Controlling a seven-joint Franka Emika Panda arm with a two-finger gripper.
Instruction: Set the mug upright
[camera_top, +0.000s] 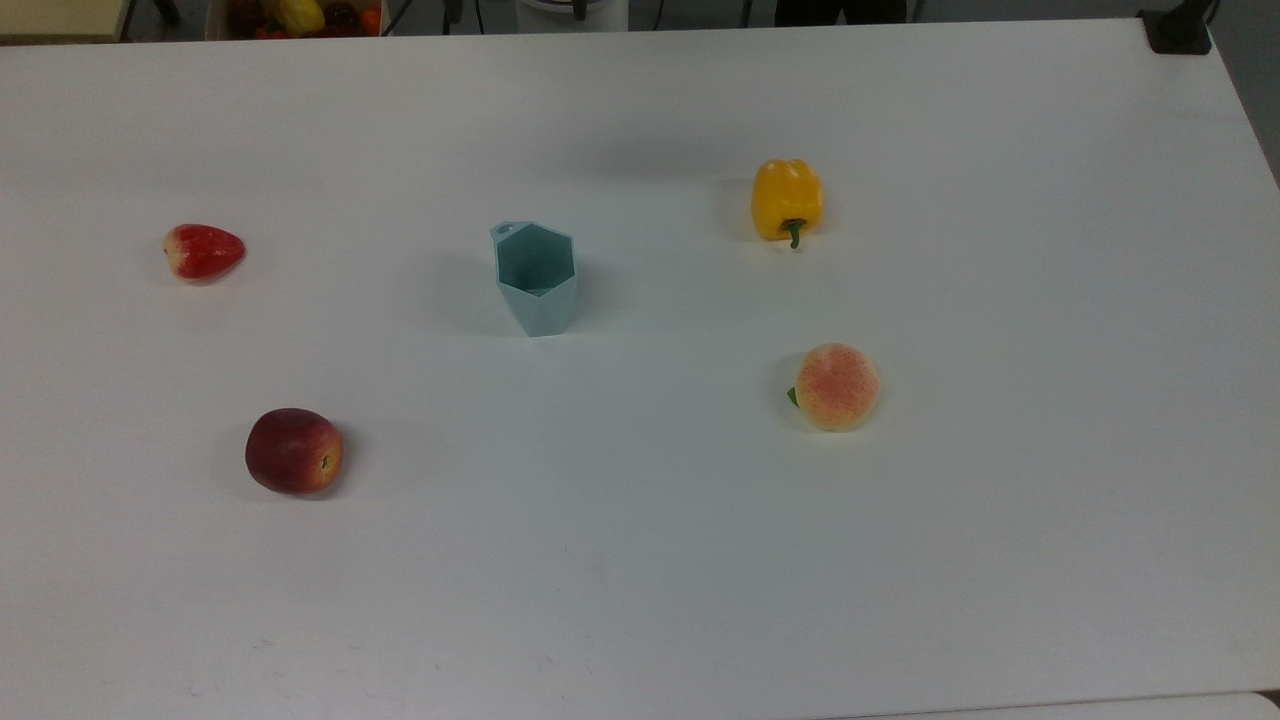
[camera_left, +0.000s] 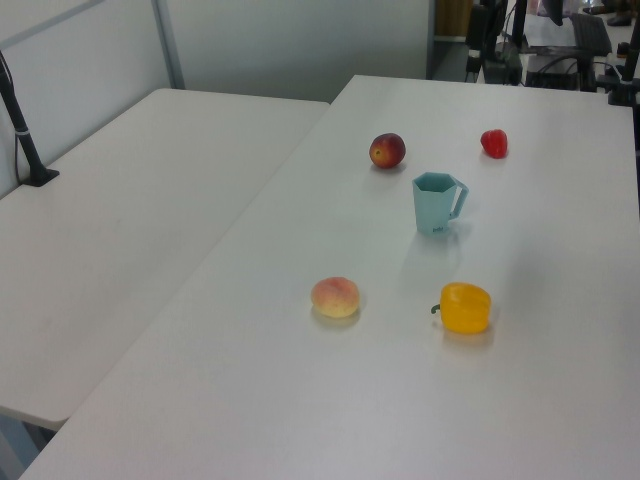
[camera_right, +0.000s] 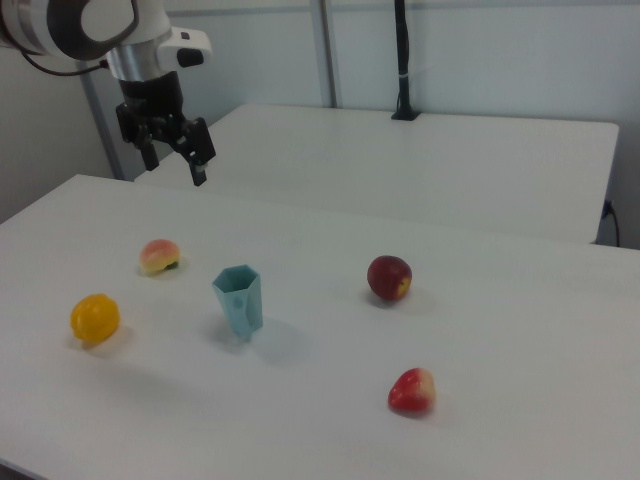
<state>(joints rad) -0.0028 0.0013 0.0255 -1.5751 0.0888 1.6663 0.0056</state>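
Mug: the pale blue-teal mug (camera_top: 536, 277) stands upright on the white table (camera_top: 640, 560), open hexagonal mouth up, narrower base down; its handle sticks out toward the left view's right (camera_left: 437, 203).
My gripper: my gripper (camera_right: 172, 157) hangs in the air above the table's edge, well apart from the mug and above the right view's left part of the scene.
My fingers: both dark fingers (camera_right: 199, 150) point downward with a clear wide gap between them and nothing held.
Neighbours of the mug: a dark red apple (camera_top: 294, 451) and a strawberry (camera_top: 203, 252) lie on the top view's left; a yellow bell pepper (camera_top: 787, 200) and a peach (camera_top: 836, 386) lie on the top view's right. All four are well apart from the mug.
Contact: nothing touches the mug except the table.
Beyond the table: a second white table (camera_left: 120, 220) stands alongside on the left view's left.
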